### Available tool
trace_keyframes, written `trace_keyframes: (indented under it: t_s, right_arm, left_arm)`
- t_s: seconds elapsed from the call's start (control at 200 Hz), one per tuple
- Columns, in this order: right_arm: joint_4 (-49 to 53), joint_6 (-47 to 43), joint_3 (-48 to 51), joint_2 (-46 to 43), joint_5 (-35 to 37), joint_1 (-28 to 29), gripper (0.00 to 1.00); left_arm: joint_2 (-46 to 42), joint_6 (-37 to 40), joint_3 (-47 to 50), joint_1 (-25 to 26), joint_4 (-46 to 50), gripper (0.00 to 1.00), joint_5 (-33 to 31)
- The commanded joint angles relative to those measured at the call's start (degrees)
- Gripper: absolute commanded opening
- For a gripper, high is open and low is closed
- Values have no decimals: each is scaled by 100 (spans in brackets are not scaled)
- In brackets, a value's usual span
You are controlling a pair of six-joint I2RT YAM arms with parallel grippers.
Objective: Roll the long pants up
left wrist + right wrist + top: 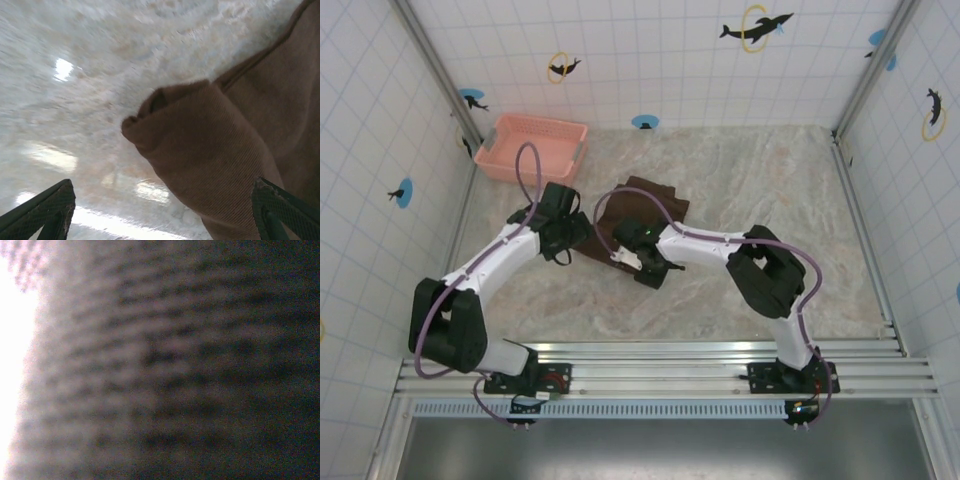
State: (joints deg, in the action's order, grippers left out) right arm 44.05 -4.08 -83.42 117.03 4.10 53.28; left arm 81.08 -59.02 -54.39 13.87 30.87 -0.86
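Left gripper point(161, 190) open, long pants point(200, 145) seemingly part-rolled

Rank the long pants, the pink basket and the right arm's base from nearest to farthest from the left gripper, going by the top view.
1. Long pants: right beside the left gripper, on its right.
2. Pink basket: farther back, in the far-left corner.
3. Right arm's base: farthest, at the near edge, right side.
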Motion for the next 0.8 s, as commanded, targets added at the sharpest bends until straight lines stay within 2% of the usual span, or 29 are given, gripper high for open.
trace_keyframes:
  t_s: [0.0,0.11,0.385,0.61,0.791]
  right_arm:
    - [290,17,-66,491,-725,-90,0]
    - [315,79,-184,638,-781,-170,0]
    - [318,396,-409,936,-876,-359,0]
    - [317,799,-755,1155,-747,-363,0]
    - [280,1070,-1003,1379,-439,-373,0]
  left_arm:
    - [-228,-289,614,-24,-1897,92,800]
    - [-259,-568,1085,-26,-2967,92,1193]
    - [87,-1224,1439,-51,-4280,93,1591]
    - [628,-1551,1681,-192,-4827,93,2037]
    - [496,-1233,1524,-492,-4312,92,2199]
